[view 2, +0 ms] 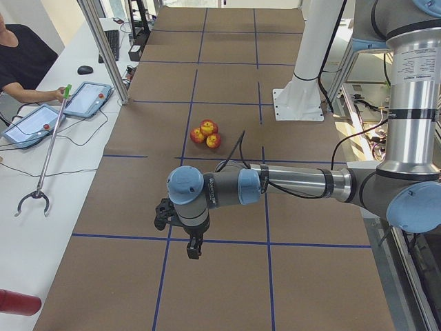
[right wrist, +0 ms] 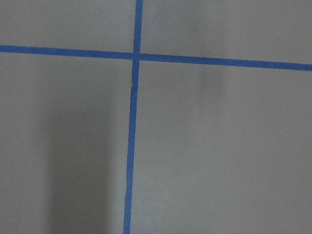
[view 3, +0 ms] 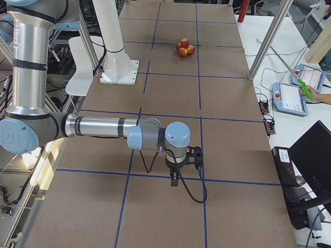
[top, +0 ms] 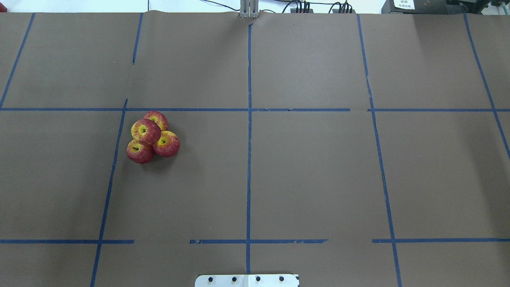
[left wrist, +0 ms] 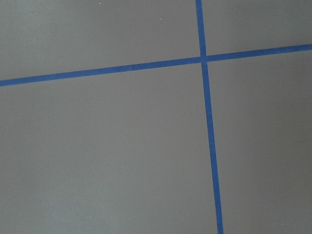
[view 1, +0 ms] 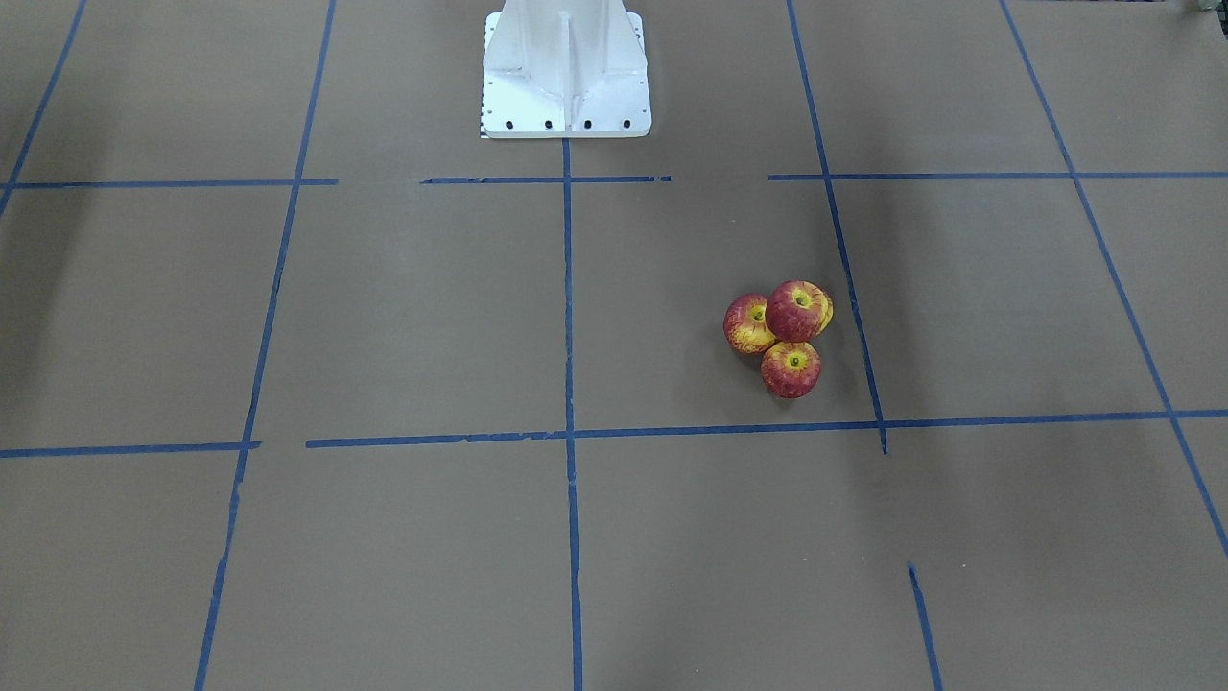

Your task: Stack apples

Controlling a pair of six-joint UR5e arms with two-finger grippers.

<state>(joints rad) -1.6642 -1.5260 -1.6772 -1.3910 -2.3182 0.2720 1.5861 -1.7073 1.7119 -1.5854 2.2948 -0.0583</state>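
Four small red-and-yellow apples form a pile on the brown paper, on the robot's left half. One apple (top: 146, 131) rests on top of three touching apples (top: 156, 118), (top: 166, 144), (top: 139, 152). The pile also shows in the front-facing view (view 1: 797, 310), the exterior left view (view 2: 206, 132) and the exterior right view (view 3: 184, 47). My left gripper (view 2: 193, 248) shows only in the exterior left view, far from the pile, pointing down. My right gripper (view 3: 176, 178) shows only in the exterior right view, pointing down. I cannot tell whether either is open or shut. Both wrist views show only paper and blue tape.
The white robot pedestal (view 1: 564, 72) stands at the middle of one table edge. Blue tape lines (top: 249, 159) grid the paper. A side bench holds tablets (view 2: 86, 98), a long grabber tool (view 2: 43, 155) and an operator's arm (view 2: 27, 65). A monitor (view 3: 313, 155) stands beside the table.
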